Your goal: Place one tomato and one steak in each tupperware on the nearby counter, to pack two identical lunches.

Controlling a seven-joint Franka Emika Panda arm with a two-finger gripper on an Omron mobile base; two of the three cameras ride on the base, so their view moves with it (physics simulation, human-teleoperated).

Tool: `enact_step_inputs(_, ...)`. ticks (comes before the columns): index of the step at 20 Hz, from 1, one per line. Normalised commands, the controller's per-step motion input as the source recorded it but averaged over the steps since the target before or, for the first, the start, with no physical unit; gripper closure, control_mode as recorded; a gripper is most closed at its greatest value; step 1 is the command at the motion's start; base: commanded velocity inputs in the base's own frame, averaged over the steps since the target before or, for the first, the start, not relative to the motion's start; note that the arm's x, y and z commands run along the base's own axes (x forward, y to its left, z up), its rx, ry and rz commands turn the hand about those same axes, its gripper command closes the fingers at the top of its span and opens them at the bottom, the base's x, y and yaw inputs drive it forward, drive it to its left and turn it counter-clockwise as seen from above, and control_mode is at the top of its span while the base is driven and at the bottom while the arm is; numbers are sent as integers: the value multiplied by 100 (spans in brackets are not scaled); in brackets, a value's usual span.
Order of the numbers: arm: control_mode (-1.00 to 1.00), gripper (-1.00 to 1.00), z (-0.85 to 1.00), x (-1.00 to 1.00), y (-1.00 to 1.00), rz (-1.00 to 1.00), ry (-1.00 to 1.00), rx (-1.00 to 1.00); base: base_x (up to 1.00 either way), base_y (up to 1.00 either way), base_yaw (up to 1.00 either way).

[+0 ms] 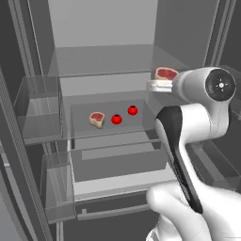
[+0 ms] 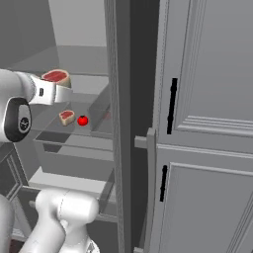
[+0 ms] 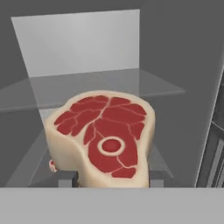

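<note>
The gripper [image 1: 159,81] is holding a steak [image 3: 103,135] between its fingers, carrying it in the air inside the open fridge [image 1: 108,61], above the glass shelf [image 1: 108,123]. On that shelf a second steak [image 1: 97,119] is lying just beside two tomatoes [image 1: 116,119] (the farther one [image 1: 132,110] probably not touching its neighbour, though the view is coarse).
</note>
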Motion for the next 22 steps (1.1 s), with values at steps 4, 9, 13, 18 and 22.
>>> enact_step_inputs(4, 100, 100, -5, -71, 0, 0, 0, 2, -25, -1, 0)
enact_step_inputs(9, 100, 100, 0, 0, 0, 0, 0, 0, -100, 0, 0)
enact_step_inputs(13, 100, 100, 0, 0, 0, 0, 0, 0, -100, 16, 3)
enact_step_inputs(18, 100, 100, 0, 0, 0, 0, 0, 0, -95, 23, 32)
enact_step_inputs(22, 100, 100, 0, 0, 0, 0, 0, 0, -34, 3, 86)
